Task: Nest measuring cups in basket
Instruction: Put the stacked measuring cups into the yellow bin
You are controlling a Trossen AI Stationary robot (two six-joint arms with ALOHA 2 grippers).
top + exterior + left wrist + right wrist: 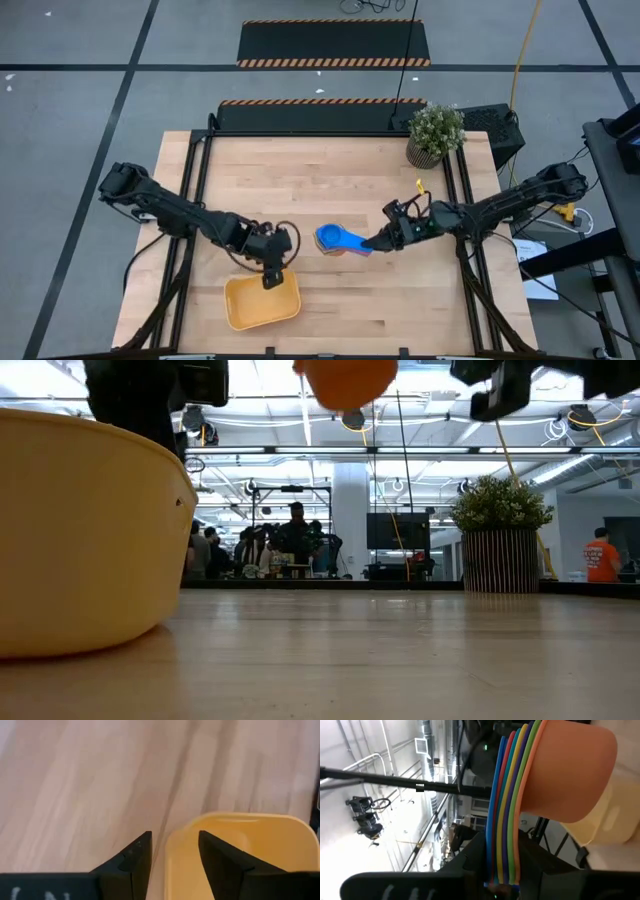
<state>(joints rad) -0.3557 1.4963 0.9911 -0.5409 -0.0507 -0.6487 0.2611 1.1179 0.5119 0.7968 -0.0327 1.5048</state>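
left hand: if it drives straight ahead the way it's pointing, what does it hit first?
Likely the yellow basket: the left hand sits open over its rim, which lies between the fingers with the table beside it. Depth is unclear.

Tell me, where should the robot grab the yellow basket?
By its thin rim, from straight above, one finger inside and one outside. The basket sits open side up and is much wider than the left hand, so pinching the edge under that hand probably works best.

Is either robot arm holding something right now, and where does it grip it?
The right gripper pinches the nested stack of coloured plastic measuring cups by its handles. The left gripper holds nothing.
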